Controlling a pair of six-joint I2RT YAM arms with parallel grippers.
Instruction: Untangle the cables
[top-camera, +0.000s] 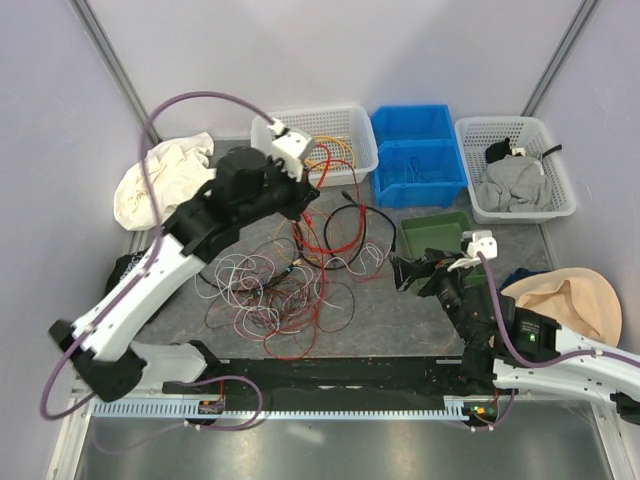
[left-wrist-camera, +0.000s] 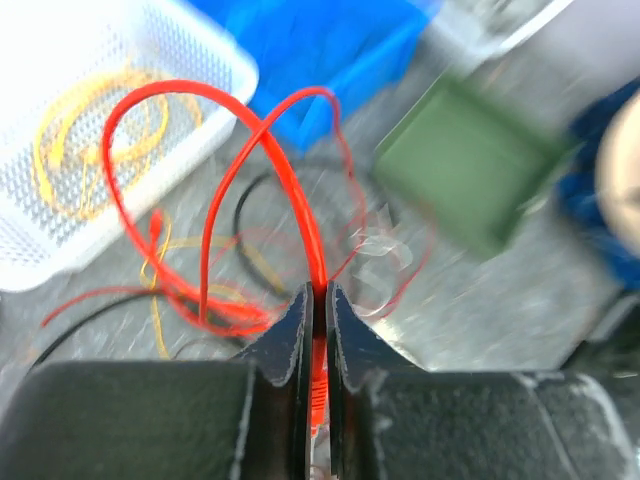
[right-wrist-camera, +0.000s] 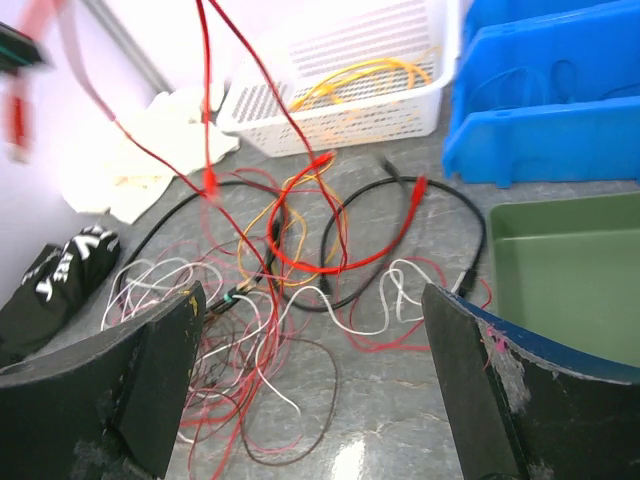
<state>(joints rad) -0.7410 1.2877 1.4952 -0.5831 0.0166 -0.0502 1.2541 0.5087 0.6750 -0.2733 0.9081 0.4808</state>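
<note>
The left end effector is clenched on a red cable. The right end effector is released, the tangled cables just ahead.

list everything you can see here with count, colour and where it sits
cables: many, red, white, black, yellow, pink, tangled at the table's centre
red cable: one, red, raised above the tangle
centre basket: one, white, far centre
right basket: one, white, far right
yellow cables: a few, yellow, inside the centre basket
bins: two, blue, between the baskets
tray: one, green, right of the tangle
grey cloth: one, grey, in the right basket
cream cloth: one, cream, far left
tan cloth: one, tan, right edge
pouch: one, black, left edge
mat: one, black, near edge
left hand: one, black, shut on the red cable
right hand: one, black, open, empty, beside the tray
</note>
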